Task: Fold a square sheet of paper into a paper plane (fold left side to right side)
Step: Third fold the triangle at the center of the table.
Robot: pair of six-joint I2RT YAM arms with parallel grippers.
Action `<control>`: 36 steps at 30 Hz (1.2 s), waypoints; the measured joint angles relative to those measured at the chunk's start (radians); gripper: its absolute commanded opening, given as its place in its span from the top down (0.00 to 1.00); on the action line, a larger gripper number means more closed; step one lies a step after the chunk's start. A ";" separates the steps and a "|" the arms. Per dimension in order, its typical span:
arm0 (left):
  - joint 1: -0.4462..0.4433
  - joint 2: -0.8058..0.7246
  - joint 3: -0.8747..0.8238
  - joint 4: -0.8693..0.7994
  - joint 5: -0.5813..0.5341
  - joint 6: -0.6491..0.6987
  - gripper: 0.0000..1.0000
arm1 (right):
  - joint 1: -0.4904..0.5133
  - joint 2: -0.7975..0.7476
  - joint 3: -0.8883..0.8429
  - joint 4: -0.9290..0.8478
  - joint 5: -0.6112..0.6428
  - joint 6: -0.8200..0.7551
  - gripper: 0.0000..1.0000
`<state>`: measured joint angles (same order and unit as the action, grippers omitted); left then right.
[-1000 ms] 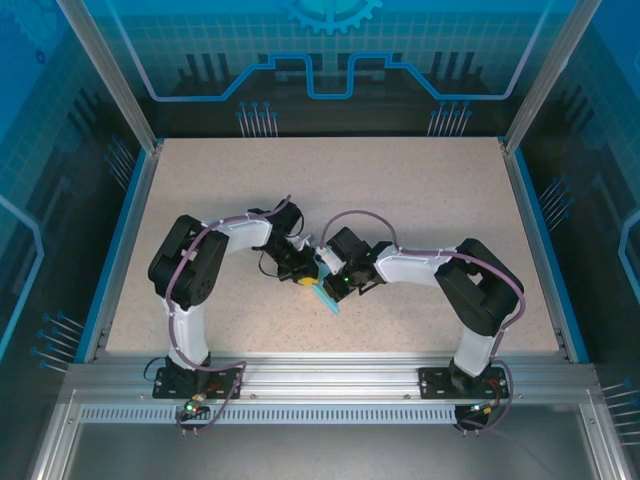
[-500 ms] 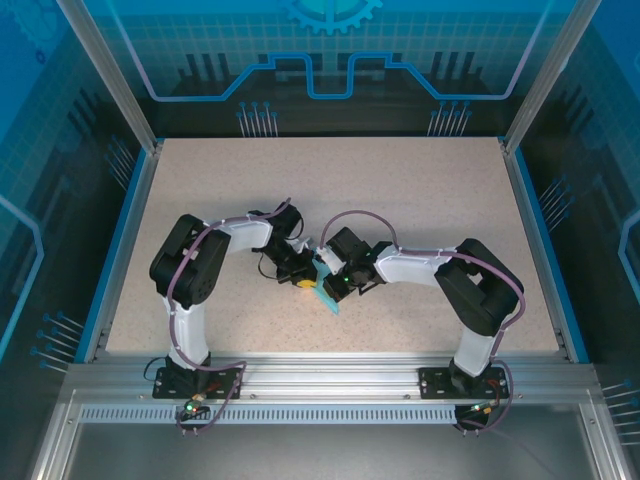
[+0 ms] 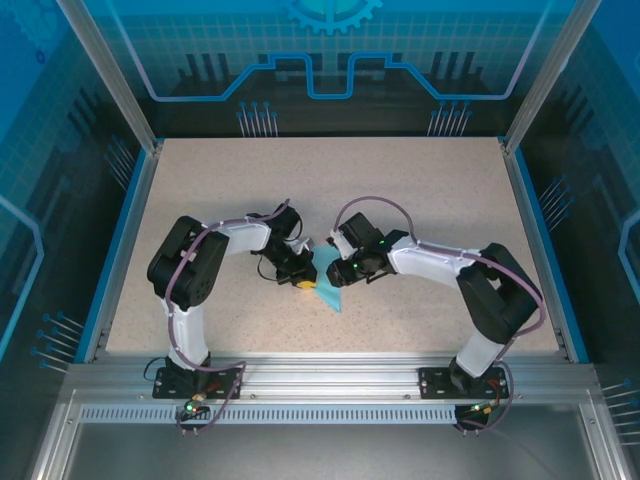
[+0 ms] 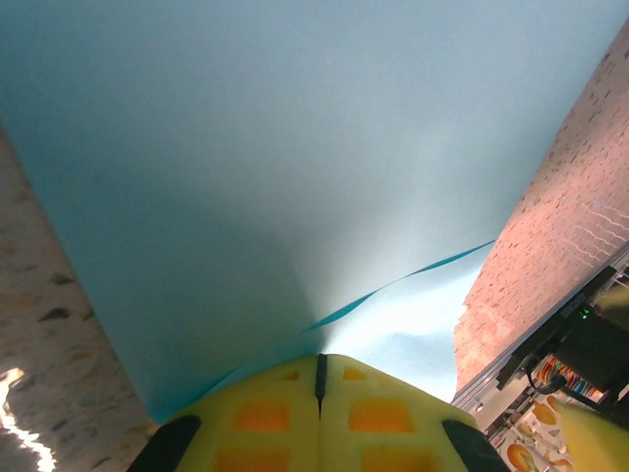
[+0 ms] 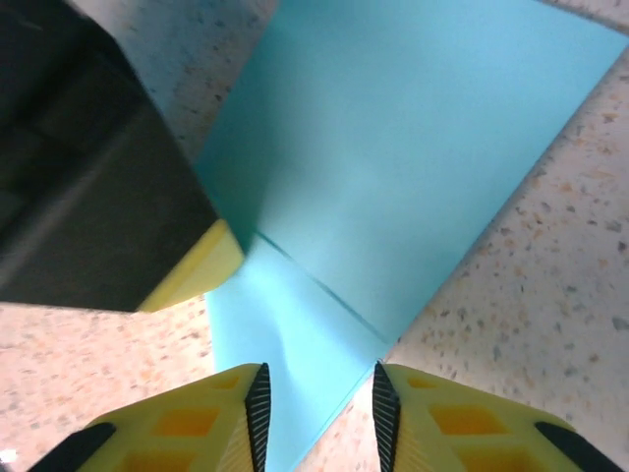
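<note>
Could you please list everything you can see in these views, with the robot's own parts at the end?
sheet of paper: one, light blue, partly folded, mid-table between the two grippers
tabletop: one, speckled beige, blue strip along its sides
frame rail: one, silver aluminium, along the near edge by the arm bases
enclosure panels: several, blue with line graphics, behind and beside the table
left arm: one, black and white with a purple cable, left of the paper
right arm: one, black and white with a purple cable, right of the paper
left gripper: one, yellow pads, shut on the paper's edge
right gripper: one, yellow pads, open over a corner of the paper
</note>
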<state>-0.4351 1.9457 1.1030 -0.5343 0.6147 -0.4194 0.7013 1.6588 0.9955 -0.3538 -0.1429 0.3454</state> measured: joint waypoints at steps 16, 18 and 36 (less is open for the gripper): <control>0.000 0.000 0.000 0.002 -0.001 0.000 0.96 | 0.082 0.100 0.037 -0.030 -0.134 0.313 1.00; 0.000 0.000 0.000 0.002 -0.001 0.000 0.96 | 0.082 0.125 0.056 -0.033 -0.139 0.322 1.00; 0.000 0.000 0.000 0.002 -0.004 0.000 0.97 | 0.084 0.196 0.103 -0.088 -0.154 0.340 1.00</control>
<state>-0.4351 1.9457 1.1034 -0.5327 0.6109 -0.4191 0.7856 1.8553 1.0981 -0.4416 -0.2966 0.6853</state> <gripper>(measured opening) 0.060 0.044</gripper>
